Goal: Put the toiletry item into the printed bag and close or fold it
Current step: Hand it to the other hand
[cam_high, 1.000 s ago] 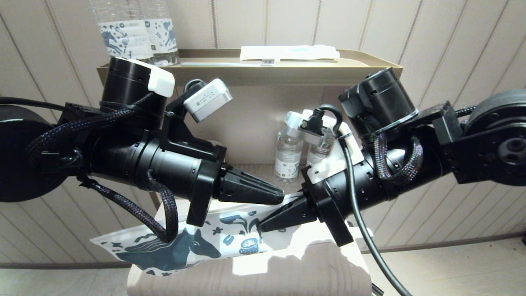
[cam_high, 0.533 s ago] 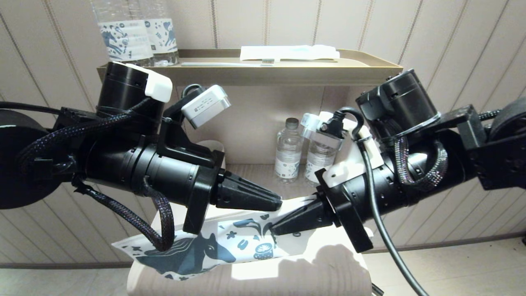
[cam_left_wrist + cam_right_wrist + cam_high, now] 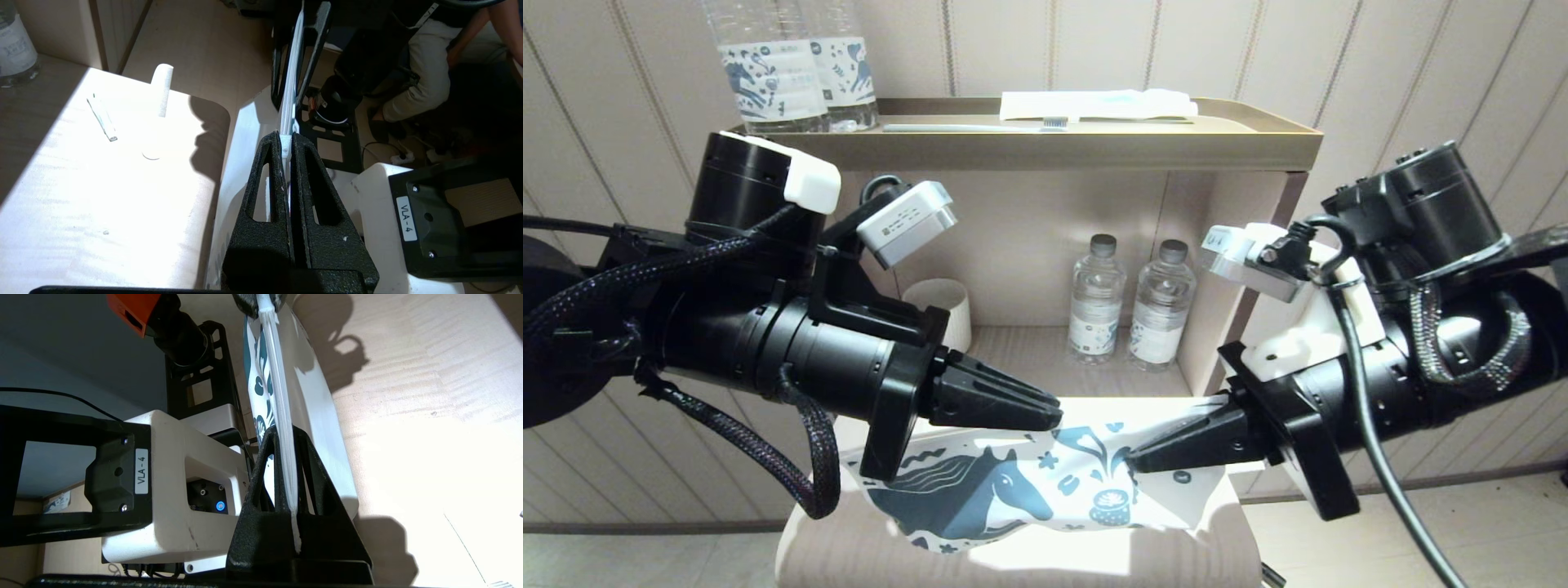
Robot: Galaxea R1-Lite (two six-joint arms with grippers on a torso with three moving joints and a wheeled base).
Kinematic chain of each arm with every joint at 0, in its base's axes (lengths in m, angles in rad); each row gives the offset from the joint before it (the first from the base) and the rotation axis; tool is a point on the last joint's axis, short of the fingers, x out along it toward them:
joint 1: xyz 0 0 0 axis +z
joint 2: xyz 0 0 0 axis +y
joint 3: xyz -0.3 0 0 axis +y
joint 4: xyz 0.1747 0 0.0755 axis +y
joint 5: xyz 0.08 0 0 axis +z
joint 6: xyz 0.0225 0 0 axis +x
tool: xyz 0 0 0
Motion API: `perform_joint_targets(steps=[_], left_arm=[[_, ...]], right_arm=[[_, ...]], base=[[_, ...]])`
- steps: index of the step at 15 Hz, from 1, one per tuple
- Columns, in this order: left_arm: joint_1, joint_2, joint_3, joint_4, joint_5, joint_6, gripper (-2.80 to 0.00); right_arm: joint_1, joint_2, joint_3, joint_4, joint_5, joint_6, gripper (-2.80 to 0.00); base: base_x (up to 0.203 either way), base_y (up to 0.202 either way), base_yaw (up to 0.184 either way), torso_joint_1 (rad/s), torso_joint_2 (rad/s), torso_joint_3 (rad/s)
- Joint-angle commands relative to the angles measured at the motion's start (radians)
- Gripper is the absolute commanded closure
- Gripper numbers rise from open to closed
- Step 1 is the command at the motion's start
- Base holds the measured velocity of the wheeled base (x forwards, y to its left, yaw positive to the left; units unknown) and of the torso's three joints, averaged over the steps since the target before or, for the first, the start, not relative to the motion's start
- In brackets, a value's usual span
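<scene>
The printed bag [image 3: 1013,490], white with a dark blue horse, hangs just above the pale wooden table top. My left gripper [image 3: 1054,416] is shut on its top edge at the white slider [image 3: 286,143]. My right gripper [image 3: 1131,461] is shut on the same edge a short way along, and the strip [image 3: 278,396] runs out between its fingers. In the left wrist view, a slim white piece with a rounded end, the toiletry item [image 3: 162,87], lies on the sunlit surface beside the bag, outside it.
A small white stick [image 3: 102,118] lies near the toiletry item. Behind stands a shelf unit [image 3: 1054,151] with a toothbrush [image 3: 980,126], a white packet [image 3: 1094,104] and two large bottles [image 3: 792,73] on top. Below are two small bottles [image 3: 1127,310] and a cup [image 3: 939,306].
My right gripper has drawn away to the right along the bag's top edge, and the left has eased back left. The bag has shifted right and hangs more level.
</scene>
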Motion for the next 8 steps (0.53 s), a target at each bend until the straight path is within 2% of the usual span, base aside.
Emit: perform_joint_targets(steps=[1,8], left_arm=[[0.007,-0.013,0.016,0.001,-0.006,0.003,0.00],[0.040,-0.025,0.056,0.000,-0.009,0.029,0.00]], right_arm=[[-0.025,-0.062,0.027,0.002,0.009,-0.001,0.00],[-0.100,-0.186,0.105,0.004,0.017,0.001,0.00]], base=[[0.000,0.000,0.000,0.000,0.00,0.000],[0.000,0.000,0.000,0.000,0.00,0.000]])
